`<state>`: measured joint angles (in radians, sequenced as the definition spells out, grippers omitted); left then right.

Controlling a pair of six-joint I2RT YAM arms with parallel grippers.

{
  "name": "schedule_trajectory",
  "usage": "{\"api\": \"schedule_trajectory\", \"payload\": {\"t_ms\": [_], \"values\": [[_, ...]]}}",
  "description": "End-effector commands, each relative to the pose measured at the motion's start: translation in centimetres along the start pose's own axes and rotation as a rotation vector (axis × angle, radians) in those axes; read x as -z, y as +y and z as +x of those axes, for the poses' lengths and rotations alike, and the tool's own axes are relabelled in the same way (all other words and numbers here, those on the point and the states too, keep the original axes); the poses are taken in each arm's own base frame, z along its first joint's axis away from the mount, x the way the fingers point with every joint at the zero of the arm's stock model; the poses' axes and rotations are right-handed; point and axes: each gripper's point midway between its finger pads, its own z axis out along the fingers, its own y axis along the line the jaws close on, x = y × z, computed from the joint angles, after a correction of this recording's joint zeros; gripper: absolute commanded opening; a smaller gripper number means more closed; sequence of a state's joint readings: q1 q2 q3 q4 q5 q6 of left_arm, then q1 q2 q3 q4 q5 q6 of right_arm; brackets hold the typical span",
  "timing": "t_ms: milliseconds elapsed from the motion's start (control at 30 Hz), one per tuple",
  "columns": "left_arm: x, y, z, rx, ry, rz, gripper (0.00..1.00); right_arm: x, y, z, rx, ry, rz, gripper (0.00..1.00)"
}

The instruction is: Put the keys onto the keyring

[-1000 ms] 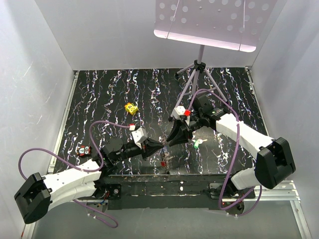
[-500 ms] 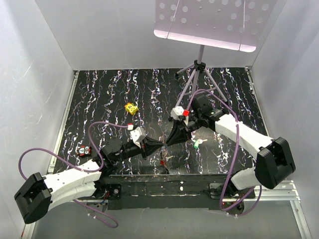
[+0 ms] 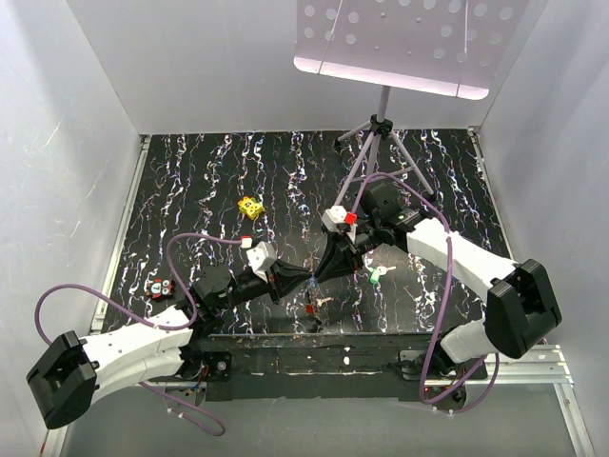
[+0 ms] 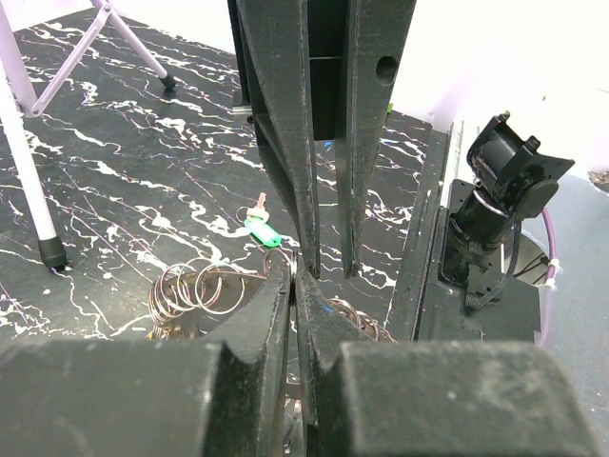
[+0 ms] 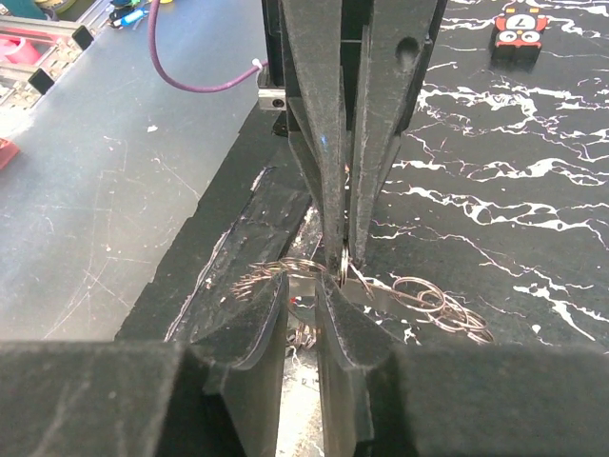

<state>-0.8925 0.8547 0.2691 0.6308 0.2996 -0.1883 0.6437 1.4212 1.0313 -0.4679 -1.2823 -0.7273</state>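
My left gripper [image 3: 306, 282] is shut on a thin silvery keyring [image 4: 296, 266], held edge-on at its tips [image 4: 295, 271] well above the table. The ring also shows in the right wrist view [image 5: 343, 267]. Loops of linked rings [image 4: 195, 286] hang on both sides of it. My right gripper [image 3: 320, 277] meets the left one tip to tip, and its jaws [image 5: 319, 286] stand a narrow gap apart beside the ring. A red-headed key [image 3: 311, 309] hangs just below the tips and shows through the gap [image 5: 296, 299]. A green-headed key [image 3: 377, 277] lies on the table to the right [image 4: 259, 229].
A yellow spotted block [image 3: 250, 207] lies at the back left. A grey tripod stand [image 3: 381, 143] stands at the back, one leg near the right gripper. A small red and black object [image 3: 160, 287] lies at the left. The dark base rail [image 3: 314, 347] runs close below.
My right gripper has edged left, its tips meeting the left gripper's. My left gripper has edged slightly left, still holding the ring.
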Motion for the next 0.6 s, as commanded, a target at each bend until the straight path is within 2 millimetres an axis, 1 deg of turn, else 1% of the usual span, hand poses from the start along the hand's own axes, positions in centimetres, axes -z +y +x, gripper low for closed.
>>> {"api": "schedule_trajectory", "payload": {"t_ms": [0,200,333,567], "values": [[0.0,-0.4,-2.3,-0.023,-0.085,0.008,0.00,-0.3,-0.2,-0.1,0.003,-0.003,-0.009,0.26],[0.4,-0.3,-2.2,-0.026,-0.089,-0.004,0.00,0.4,-0.1,-0.7,0.025,0.007,0.011,0.28],[0.4,-0.2,-2.4,-0.027,-0.094,-0.009,0.00,0.7,-0.3,-0.6,0.019,0.008,0.024,0.29],[0.3,-0.4,-2.5,-0.024,-0.096,0.003,0.00,0.7,-1.3,-0.4,-0.005,0.015,0.060,0.31]]}}
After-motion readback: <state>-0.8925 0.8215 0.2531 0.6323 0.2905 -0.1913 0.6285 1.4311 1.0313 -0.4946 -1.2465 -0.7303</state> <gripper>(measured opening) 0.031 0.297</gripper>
